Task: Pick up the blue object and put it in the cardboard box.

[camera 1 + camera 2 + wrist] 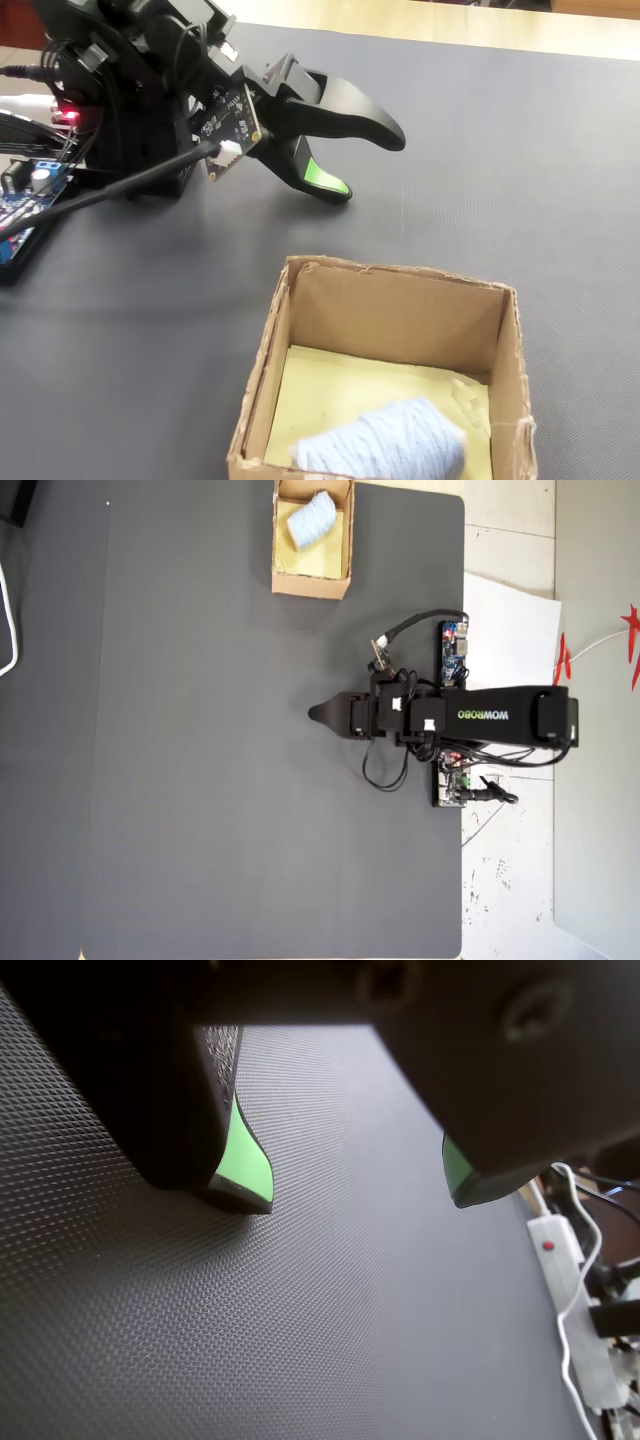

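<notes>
The pale blue object [385, 445] lies inside the cardboard box [400, 310] on its yellow bottom, at the near edge of the fixed view. From overhead the blue object [308, 518] sits in the box [310, 583] at the top of the mat. My gripper [365, 163] hovers low over the mat beyond the box, well apart from it. In the wrist view the gripper [357, 1195] is open. Its green-padded fingers [245, 1165] stand wide apart with only bare mat between them. Overhead, the gripper [318, 714] points left at mid-table.
A dark textured mat [200, 780] covers the table. The arm's base [120, 90] and a blue circuit board [20, 205] with cables are at the left of the fixed view. A white power strip [560, 1260] with cords lies off the mat's right edge.
</notes>
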Robot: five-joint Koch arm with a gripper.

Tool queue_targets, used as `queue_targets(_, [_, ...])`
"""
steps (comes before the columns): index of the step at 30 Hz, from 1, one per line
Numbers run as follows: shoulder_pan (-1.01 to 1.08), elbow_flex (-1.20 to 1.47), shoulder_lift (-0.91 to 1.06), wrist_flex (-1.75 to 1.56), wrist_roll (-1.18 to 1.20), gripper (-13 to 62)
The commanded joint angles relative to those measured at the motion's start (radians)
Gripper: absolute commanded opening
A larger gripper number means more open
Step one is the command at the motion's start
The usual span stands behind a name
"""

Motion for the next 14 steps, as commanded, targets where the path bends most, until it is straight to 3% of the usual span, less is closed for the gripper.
queue_targets(1, [0.011, 0.035, 0.083, 0.054, 0.025, 34.1])
queue_targets(14, [0.006, 0.035, 0.084, 0.052, 0.025, 34.0])
